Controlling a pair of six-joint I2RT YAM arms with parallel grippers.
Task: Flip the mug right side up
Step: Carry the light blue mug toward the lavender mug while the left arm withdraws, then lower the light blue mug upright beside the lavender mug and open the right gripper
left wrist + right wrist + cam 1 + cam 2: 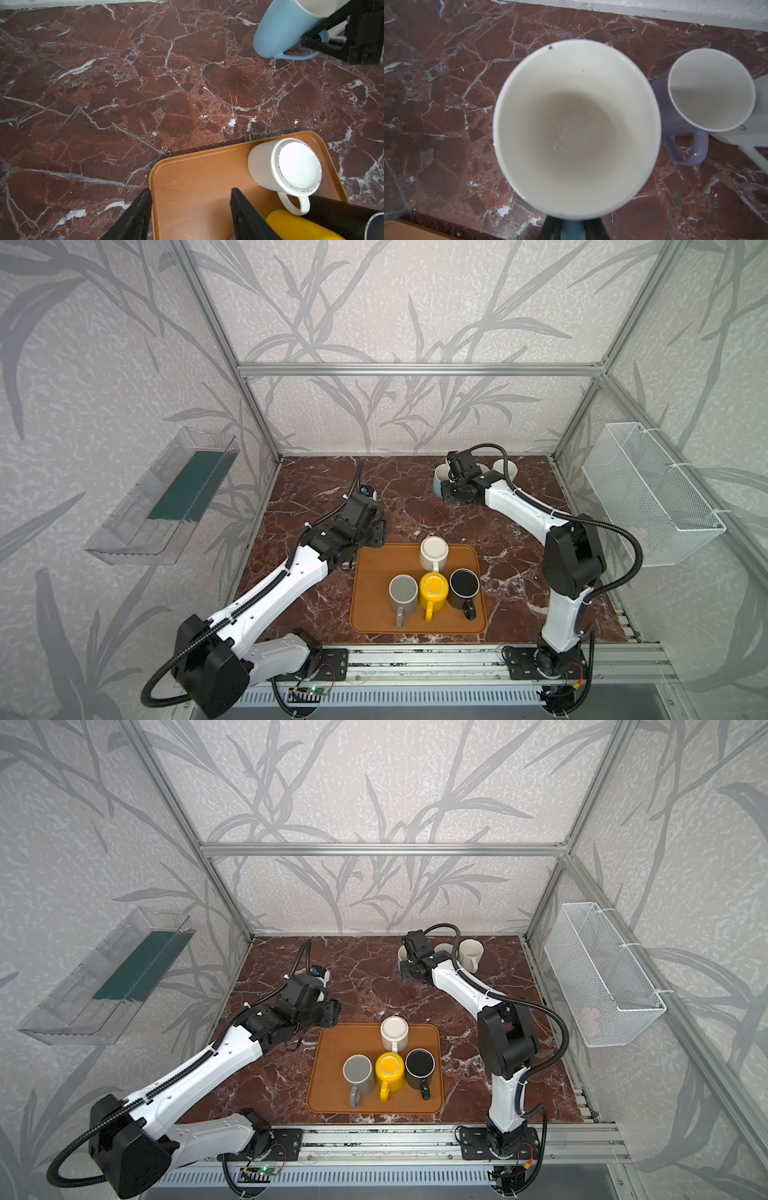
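Observation:
A light blue mug (439, 484) (401, 955) (284, 27) with a white inside (577, 124) is at the back of the marble table, its opening facing up. My right gripper (452, 488) (572, 228) is shut on the mug's handle, and its black fingers (318, 37) clamp that handle. Whether the mug's base rests on the table I cannot tell. My left gripper (376, 533) (191, 193) hangs open and empty over the far left corner of the orange tray (374, 556) (187, 176).
On the tray a white mug (434, 553) (286, 166) stands bottom up, with grey (403, 593), yellow (434, 591) and black (464, 588) mugs in front of it. An upright purple mug (710, 89) and a cream mug (469, 952) stand beside the blue one. A wire basket (648, 489) hangs on the right wall.

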